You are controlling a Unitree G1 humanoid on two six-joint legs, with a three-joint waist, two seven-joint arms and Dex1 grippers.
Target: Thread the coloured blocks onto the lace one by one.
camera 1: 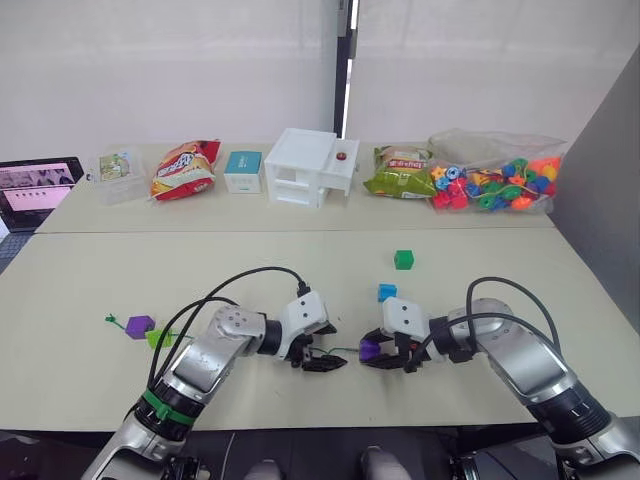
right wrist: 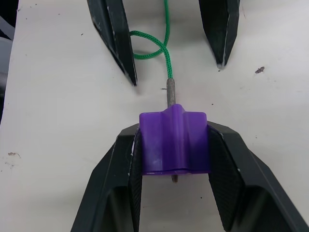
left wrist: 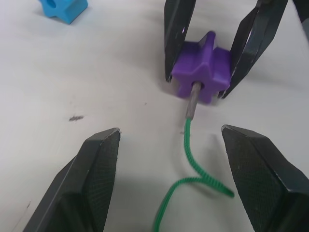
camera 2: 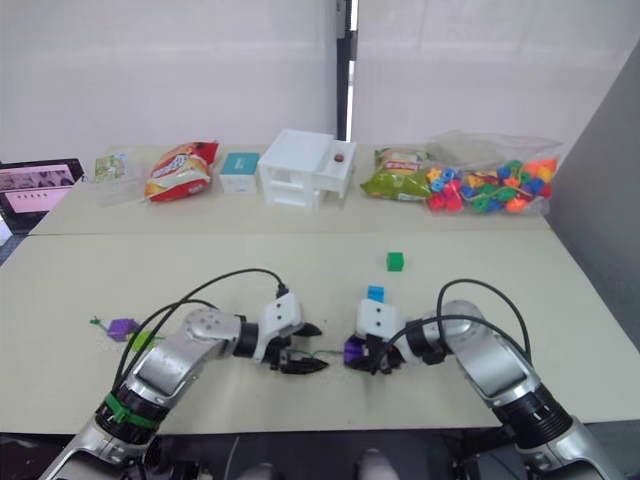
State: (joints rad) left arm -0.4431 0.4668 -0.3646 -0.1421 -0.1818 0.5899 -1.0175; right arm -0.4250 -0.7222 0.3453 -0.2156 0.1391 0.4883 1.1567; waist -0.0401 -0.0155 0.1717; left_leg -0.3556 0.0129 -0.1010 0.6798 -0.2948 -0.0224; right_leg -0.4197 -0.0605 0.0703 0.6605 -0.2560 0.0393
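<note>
At table front: right fingers (right wrist: pixel 174 188) pinching purple block (right wrist: pixel 174 142), lace (left wrist: pixel 193 159) tip inside; left fingers (left wrist: pixel 183 179) spread.

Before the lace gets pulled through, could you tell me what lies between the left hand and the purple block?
In the left wrist view, the lace and bare table lie between the open left hand and the purple block.

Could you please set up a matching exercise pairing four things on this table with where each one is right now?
Things:
1. dark green block
2. blue block
3. lace tip
4. lime-green wedge

Places:
A. entering the purple block held by the right gripper
B. beside the other purple block
C. just beyond the right gripper
D. farthest out, alone

Pairs: 1-D, 2-C, 3-A, 4-B
</note>
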